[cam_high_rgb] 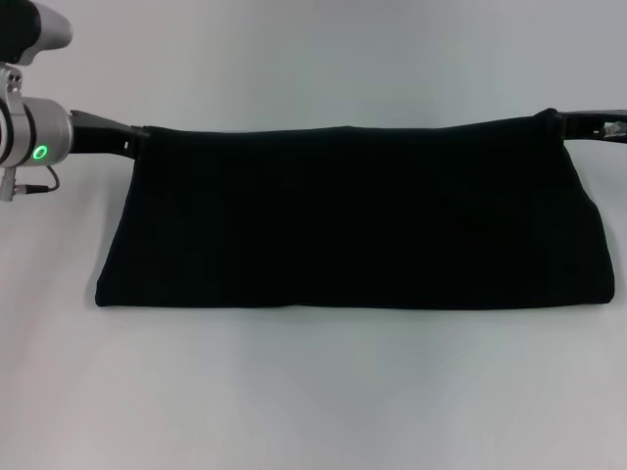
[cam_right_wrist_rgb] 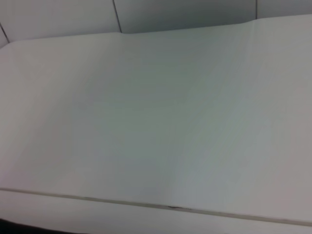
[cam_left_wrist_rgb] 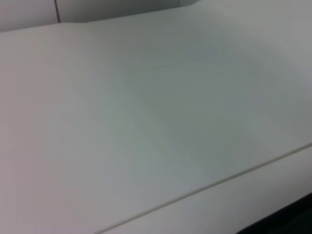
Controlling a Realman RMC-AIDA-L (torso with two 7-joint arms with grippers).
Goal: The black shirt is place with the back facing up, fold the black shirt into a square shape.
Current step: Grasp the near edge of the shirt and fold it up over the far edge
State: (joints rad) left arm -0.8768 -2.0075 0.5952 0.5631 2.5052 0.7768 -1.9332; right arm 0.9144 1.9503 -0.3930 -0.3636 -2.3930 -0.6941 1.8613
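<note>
The black shirt (cam_high_rgb: 353, 220) shows in the head view as a wide, plain black band, folded over, with no lettering visible. Its upper edge is stretched taut between my two grippers, and its lower edge lies along the white table (cam_high_rgb: 313, 392). My left gripper (cam_high_rgb: 138, 140) is shut on the upper left corner. At the upper right corner, my right gripper (cam_high_rgb: 558, 120) is pinched on the cloth in the same way. Neither wrist view shows any fingers, only the white table surface (cam_left_wrist_rgb: 146, 122) (cam_right_wrist_rgb: 156, 122) and a bit of the shirt at a bottom corner.
White table surface surrounds the shirt on all sides. The left arm's silver wrist with a green light (cam_high_rgb: 39, 152) sits at the far left edge. A table seam or edge (cam_left_wrist_rgb: 204, 187) (cam_right_wrist_rgb: 146, 204) crosses each wrist view.
</note>
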